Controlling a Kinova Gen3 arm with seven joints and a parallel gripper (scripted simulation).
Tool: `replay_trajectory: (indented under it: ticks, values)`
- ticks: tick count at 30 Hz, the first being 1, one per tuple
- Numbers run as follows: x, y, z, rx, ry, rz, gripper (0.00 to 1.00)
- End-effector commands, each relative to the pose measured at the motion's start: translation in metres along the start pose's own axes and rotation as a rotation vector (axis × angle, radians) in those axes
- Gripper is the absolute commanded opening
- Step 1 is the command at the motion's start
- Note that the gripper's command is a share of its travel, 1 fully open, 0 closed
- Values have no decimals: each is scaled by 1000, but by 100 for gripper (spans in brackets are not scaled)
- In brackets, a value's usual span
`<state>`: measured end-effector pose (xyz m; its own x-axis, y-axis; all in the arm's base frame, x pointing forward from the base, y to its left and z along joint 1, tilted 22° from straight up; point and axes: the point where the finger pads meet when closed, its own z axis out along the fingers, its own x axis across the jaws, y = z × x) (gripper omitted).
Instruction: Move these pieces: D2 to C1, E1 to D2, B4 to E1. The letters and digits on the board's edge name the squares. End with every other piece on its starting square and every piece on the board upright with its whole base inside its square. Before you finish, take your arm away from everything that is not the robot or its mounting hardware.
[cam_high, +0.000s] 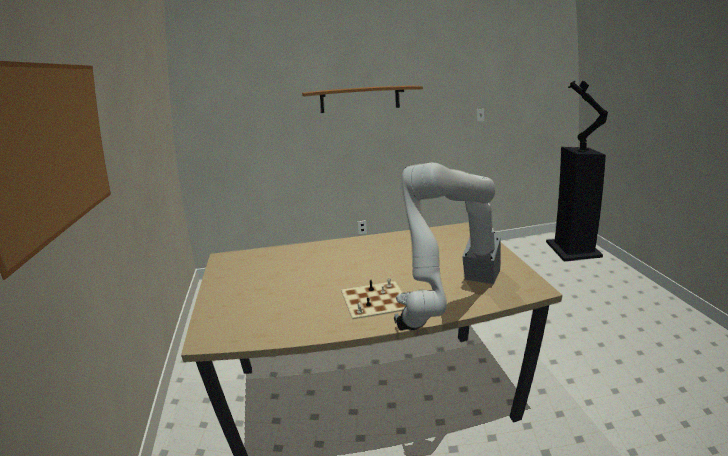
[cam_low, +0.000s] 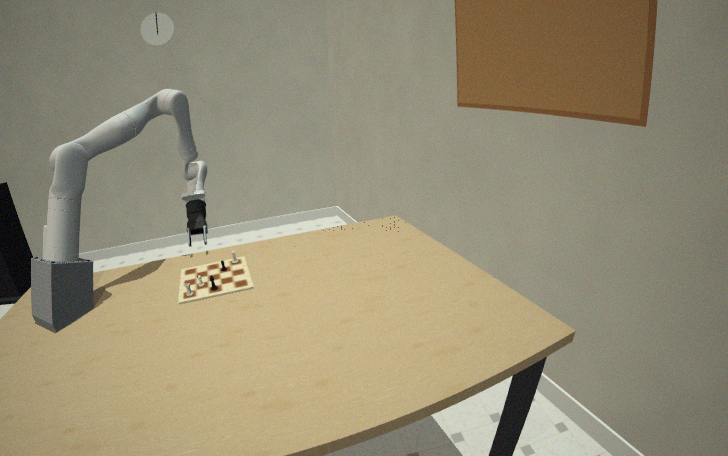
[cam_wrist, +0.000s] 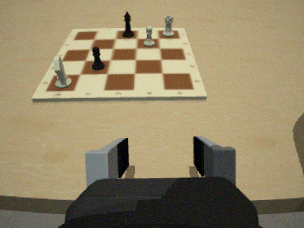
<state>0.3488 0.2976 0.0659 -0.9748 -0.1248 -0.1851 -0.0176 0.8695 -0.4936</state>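
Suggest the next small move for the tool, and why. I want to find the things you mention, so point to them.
I'd carry the open tool (cam_high: 399, 322) (cam_low: 197, 244) (cam_wrist: 160, 151) over the white piece on D2 (cam_high: 368, 302) (cam_low: 223, 265) (cam_wrist: 97, 60), staying high: it holds nothing and hangs short of the board (cam_high: 352, 315) (cam_low: 179, 301) (cam_wrist: 120, 98), C1 is free, and D2 must be vacated for E1's piece.

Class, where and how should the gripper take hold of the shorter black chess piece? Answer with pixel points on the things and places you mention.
Probably by the narrow body below its head, coming straight down. The shorter black chess piece (cam_high: 368, 302) (cam_low: 223, 265) (cam_wrist: 97, 61) stands upright, its base flaring wider. The fingers (cam_low: 205, 236) would best close across the bare squares beside it, since the white knight (cam_high: 359, 309) (cam_low: 234, 258) (cam_wrist: 61, 72) stands diagonally next to it.
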Motion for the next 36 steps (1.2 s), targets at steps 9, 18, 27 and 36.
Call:
replay_trajectory:
  ticks: [9, 18, 27, 36]
  values:
    - [0, 0, 2, 19, -10, -6, 100]
    - [0, 0, 3, 32, -17, -8, 100]
    - [-1, 0, 4, 43, -24, -10, 100]
    - [-1, -1, 5, 48, -27, -11, 100]
